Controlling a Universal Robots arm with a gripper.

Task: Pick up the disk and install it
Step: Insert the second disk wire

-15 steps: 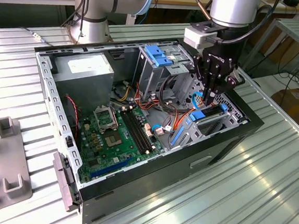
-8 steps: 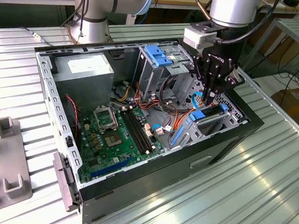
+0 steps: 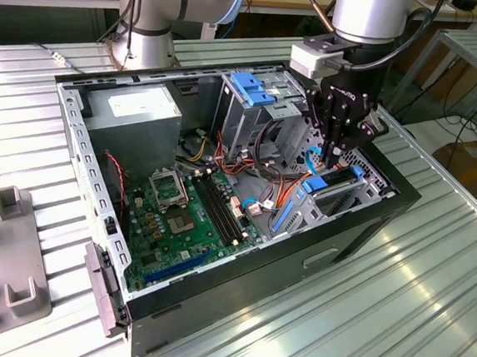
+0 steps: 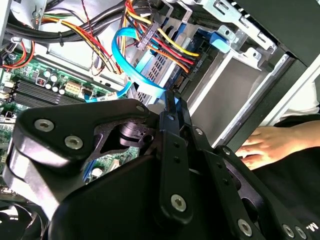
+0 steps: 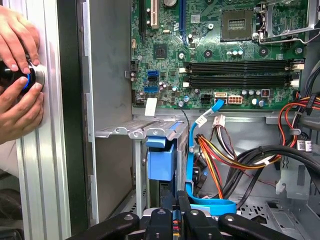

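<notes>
The disk [image 5: 161,162] sits in the drive bay at the front corner of the open computer case [image 3: 367,232]; its bright blue frame [image 3: 317,184] faces up and its silver perforated side [image 4: 161,65] shows among the cables. My gripper [image 3: 338,160] hangs straight above the bay, just over the blue frame. In both wrist views the two black fingers [image 5: 176,202] are nearly closed, most likely with something thin between them, tips [image 4: 171,100] close to the disk's edge. Whether they touch it I cannot tell.
A blue flat cable [image 5: 192,150] and red-yellow wire bundles [image 5: 225,155] crowd the bay. The motherboard [image 3: 185,211], grey power box [image 3: 136,107] and blue-handled cage [image 3: 251,88] fill the case. A person's hands [image 5: 17,75] hold a round knob beside the case.
</notes>
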